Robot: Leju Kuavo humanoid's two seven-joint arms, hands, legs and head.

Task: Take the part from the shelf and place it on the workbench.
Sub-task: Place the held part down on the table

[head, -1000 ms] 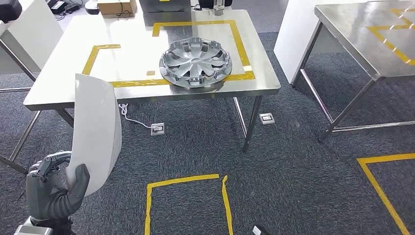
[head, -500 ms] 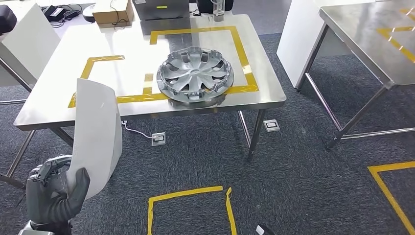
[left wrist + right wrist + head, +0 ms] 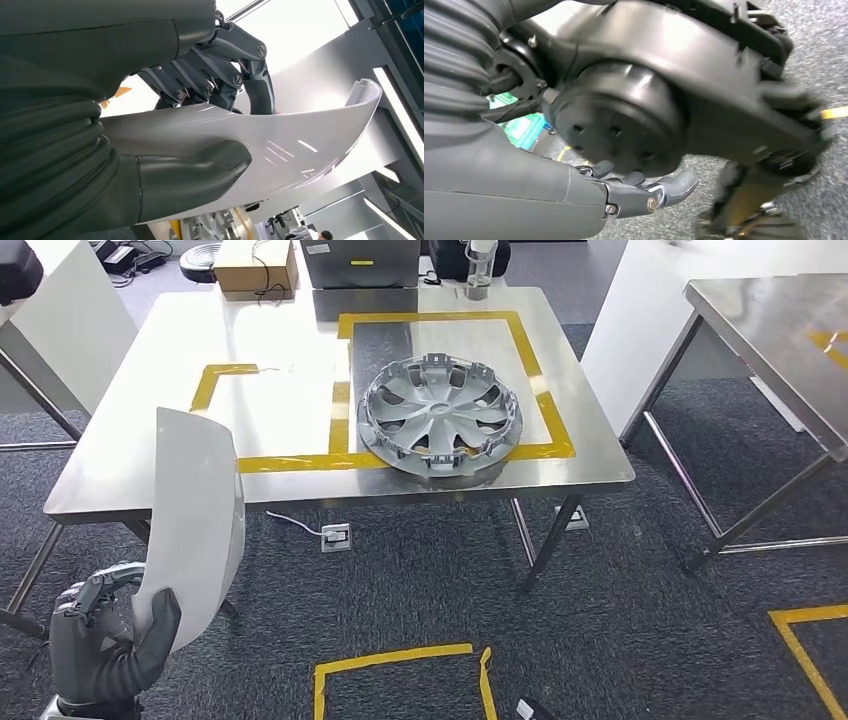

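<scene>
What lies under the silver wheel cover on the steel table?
The wheel cover rests on the steel table, overlapping the yellow tape outline along its near edge. Whatever lies directly beneath the cover is hidden by it.

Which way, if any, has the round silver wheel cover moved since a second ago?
No. The round silver wheel cover still overlaps the same near edge of the yellow tape rectangle on the steel table; the camera moved, not it.
</scene>
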